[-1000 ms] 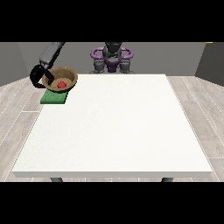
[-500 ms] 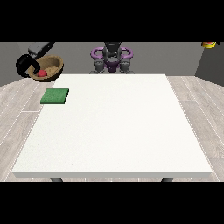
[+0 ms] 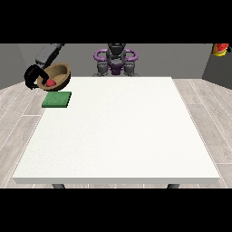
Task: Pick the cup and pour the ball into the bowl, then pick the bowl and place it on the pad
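A brown bowl (image 3: pixel 58 75) with a red ball (image 3: pixel 50 83) inside is held tilted in the air, just beyond the table's far left corner. The black hand at the view's left (image 3: pixel 32 77) curls round the bowl's left rim. The green pad (image 3: pixel 57 99) lies flat on the white table (image 3: pixel 118 131) at its far left, just in front of and below the bowl. I see no cup that I can name. A bit of a black hand shows at the view's right.
The robot's torso (image 3: pixel 116 59) stands behind the table's far edge at centre. A small red and yellow thing (image 3: pixel 220 49) shows at the upper right, beyond the table.
The bowl was right over the pad, swung up and to the left off the table, and has now come partway back toward the pad. The red and yellow thing appeared at upper right.
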### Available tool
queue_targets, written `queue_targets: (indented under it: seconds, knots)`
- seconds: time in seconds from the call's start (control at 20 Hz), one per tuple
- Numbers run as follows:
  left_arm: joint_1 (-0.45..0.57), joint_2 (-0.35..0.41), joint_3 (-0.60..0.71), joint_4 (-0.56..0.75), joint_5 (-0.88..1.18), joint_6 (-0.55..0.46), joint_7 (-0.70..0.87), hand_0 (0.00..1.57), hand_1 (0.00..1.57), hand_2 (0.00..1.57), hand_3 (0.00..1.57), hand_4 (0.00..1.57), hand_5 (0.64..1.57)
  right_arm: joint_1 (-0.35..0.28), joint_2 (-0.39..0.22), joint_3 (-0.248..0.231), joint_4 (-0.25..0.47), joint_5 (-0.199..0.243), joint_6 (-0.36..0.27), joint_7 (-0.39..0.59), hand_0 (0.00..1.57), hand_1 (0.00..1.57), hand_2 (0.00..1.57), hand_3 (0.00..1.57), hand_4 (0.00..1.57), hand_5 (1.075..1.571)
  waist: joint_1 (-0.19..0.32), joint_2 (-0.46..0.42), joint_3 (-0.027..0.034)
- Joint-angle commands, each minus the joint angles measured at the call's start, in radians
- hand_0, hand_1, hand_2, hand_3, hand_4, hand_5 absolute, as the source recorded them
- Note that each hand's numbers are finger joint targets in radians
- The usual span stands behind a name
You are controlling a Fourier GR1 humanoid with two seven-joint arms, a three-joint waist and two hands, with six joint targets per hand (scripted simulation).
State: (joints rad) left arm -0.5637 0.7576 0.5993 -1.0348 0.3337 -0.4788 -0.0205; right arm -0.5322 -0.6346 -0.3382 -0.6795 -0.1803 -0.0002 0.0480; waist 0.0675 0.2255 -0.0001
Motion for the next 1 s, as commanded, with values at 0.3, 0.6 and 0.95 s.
queue_targets:
  seconds: [0.3, 0.6, 0.95]
  knots:
    - [0.002, 0.041, 0.007, 0.021, 0.034, -0.011, -0.002, 0.0, 0.0, 0.0, 0.0, 1.2, 1.559, -0.03, 0.046, -0.077, 0.089, -0.07, -0.018, -0.017, 1.57, 1.57, 1.57, 0.74, 0.9, 1.569, -0.001, 0.002, 0.0011]
    - [0.017, 0.057, 0.003, 0.014, 0.051, -0.017, 0.009, 0.0, 0.0, 0.0, 0.0, 1.2, 1.561, -0.033, -0.036, -0.076, 0.127, -0.018, -0.093, -0.023, 1.57, 1.57, 1.57, 0.98, 0.0, 1.554, 0.011, 0.003, 0.0005]
    - [0.023, 0.103, 0.033, 0.098, 0.038, -0.04, -0.113, 0.0, 0.0, 0.0, 0.0, 1.19, 1.563, -0.063, 0.03, -0.088, 0.104, -0.047, -0.116, -0.086, 1.46, 1.46, 1.41, 0.83, 0.0, 1.532, -0.005, 0.068, 0.0002]
